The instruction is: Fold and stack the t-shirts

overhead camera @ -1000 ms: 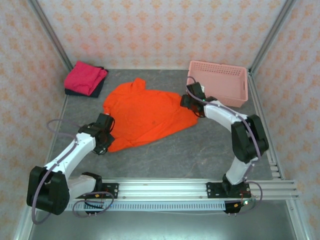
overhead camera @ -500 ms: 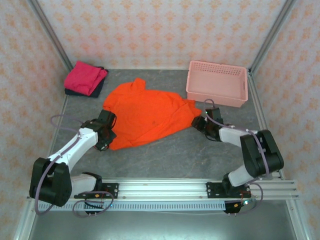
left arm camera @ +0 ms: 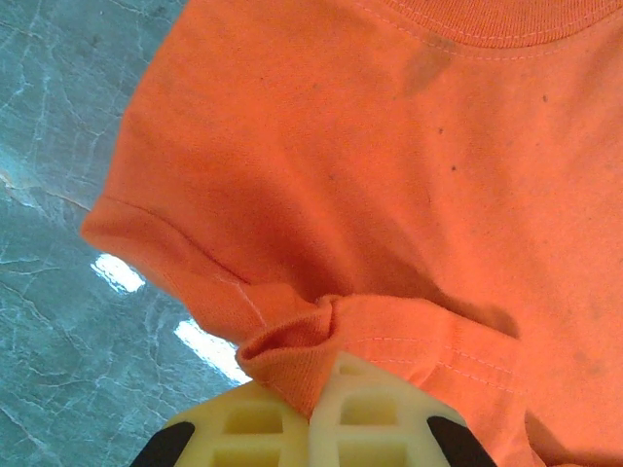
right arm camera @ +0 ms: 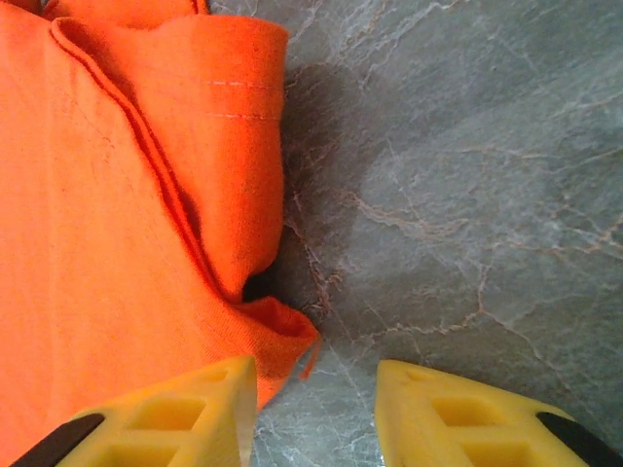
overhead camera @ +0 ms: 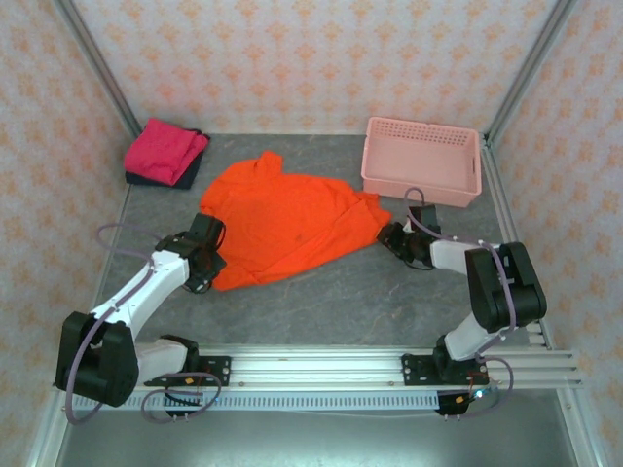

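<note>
At the far left corner the magenta t-shirt (overhead camera: 167, 148) lies folded on top of the dark t-shirt (overhead camera: 187, 178), whose edge peeks out beneath it. Nearer, the left gripper (left arm camera: 316, 384) is clenched on the orange t-shirt (overhead camera: 282, 222) — a bunched fold of its edge is pinched between the pale fingers. That shirt lies spread and rumpled across the middle of the grey table (overhead camera: 389, 292). At its right corner sits the right gripper (right arm camera: 316, 389), jaws parted and grasping nothing — one finger above the hem corner, the other above bare table. The pink basket (overhead camera: 423, 161) stands at the far right, near the shirt's corner.
</note>
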`<state>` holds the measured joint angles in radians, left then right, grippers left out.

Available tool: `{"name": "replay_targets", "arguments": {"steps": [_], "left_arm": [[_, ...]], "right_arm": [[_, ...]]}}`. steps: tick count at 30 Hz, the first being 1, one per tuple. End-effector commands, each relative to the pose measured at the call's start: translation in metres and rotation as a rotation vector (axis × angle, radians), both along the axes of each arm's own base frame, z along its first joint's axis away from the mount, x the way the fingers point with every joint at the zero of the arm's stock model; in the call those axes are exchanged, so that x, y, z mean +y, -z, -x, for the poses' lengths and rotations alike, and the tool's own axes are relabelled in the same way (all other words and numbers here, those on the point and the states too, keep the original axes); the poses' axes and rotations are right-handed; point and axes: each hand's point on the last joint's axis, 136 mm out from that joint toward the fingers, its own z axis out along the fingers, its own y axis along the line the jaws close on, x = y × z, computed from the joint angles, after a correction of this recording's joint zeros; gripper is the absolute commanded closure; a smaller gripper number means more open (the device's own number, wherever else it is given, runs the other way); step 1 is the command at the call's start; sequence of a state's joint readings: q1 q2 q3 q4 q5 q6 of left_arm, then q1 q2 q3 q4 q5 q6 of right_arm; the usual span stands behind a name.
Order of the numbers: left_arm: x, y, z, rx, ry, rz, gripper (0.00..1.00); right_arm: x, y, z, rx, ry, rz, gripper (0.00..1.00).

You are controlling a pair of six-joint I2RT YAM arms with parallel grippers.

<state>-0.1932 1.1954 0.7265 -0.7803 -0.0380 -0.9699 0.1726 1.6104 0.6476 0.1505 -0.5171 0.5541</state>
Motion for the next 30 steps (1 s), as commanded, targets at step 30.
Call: {"name": "replay_targets", "arguments": {"steps": [30], "left_arm": [[0.006, -0.009, -0.004, -0.018, -0.014, -0.017, 1.0]], "right_arm": [[0.038, -0.027, -0.019, -0.135, -0.149, -0.095, 0.53]]}}
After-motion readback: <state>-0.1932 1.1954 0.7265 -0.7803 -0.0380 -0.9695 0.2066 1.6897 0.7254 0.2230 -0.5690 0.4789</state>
